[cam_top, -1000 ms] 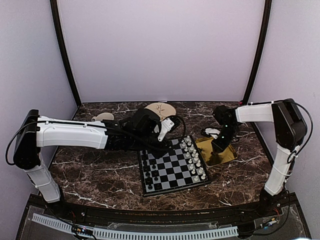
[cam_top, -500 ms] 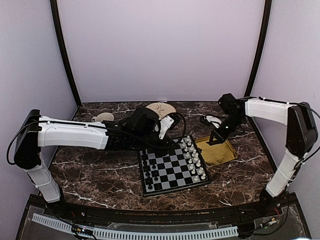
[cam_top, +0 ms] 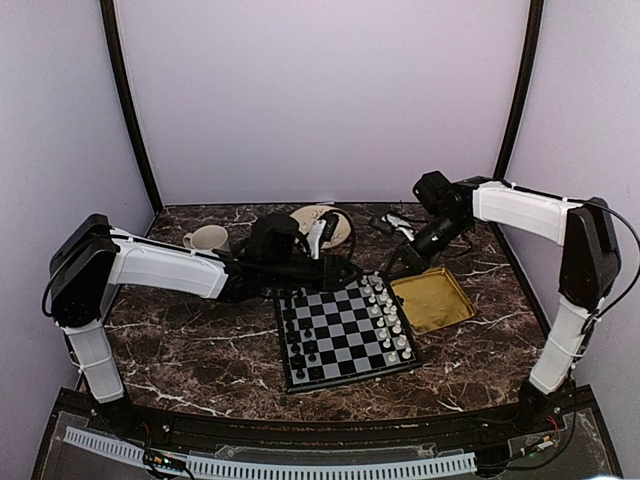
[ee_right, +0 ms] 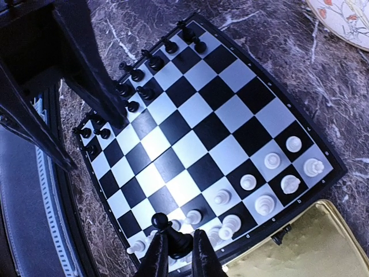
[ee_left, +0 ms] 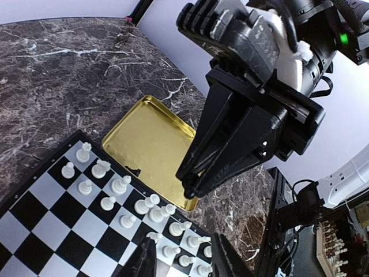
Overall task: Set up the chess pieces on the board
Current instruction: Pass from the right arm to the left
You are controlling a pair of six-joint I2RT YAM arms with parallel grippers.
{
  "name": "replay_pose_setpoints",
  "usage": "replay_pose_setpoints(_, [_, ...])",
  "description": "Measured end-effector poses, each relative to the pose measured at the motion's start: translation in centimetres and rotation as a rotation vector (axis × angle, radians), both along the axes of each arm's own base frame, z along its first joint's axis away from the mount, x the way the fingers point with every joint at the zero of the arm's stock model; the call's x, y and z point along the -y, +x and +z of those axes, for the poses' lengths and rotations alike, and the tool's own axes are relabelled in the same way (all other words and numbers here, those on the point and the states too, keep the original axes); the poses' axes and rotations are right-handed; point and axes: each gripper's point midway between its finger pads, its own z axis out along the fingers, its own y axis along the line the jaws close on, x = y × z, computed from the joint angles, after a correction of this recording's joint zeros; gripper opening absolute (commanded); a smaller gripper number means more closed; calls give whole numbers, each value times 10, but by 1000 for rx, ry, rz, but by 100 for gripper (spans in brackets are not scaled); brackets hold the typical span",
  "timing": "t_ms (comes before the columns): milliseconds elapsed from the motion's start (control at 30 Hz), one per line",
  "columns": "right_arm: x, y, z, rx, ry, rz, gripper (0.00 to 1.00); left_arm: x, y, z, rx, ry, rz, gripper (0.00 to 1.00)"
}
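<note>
The board (cam_top: 341, 326) lies mid-table, with black chess pieces (cam_top: 297, 338) along its left side and white ones (cam_top: 388, 314) along its right. My right gripper (ee_right: 179, 236) is shut on a black pawn (ee_right: 160, 221) and holds it in the air over the board's white-piece corner, beside the yellow tray (cam_top: 440, 303). In the left wrist view the same pawn (ee_left: 187, 189) shows at the tips of the right fingers (ee_left: 214, 151). My left gripper (ee_left: 181, 262) hovers open over the white pieces (ee_left: 121, 184) at the board's far edge, with nothing between its fingers.
One small black piece (ee_left: 134, 170) lies in the tray (ee_left: 151, 138) near the board. A patterned plate (cam_top: 327, 222) and a cup (cam_top: 208, 238) stand at the back behind my left arm. Purple walls close in three sides.
My right gripper has lifted out of the tray and moved back and left with the black pawn. My left arm has swung back towards the board's far edge.
</note>
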Motion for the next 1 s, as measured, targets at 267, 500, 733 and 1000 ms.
replay_pose_setpoints(267, [-15,-14,6,-31,31,53,12,15,-7,-12,-97,-73,-49,31])
replay_pose_setpoints(500, [-19,-15,5,-43,37,61,12,21,-10,1,-99,-119,-77,28])
replay_pose_setpoints(733, [-22,-19,5,-51,41,73,13,24,-10,-4,-108,-126,-92,28])
replay_pose_setpoints(1000, [-24,-22,7,-57,52,82,13,26,-9,-8,-113,-122,-93,24])
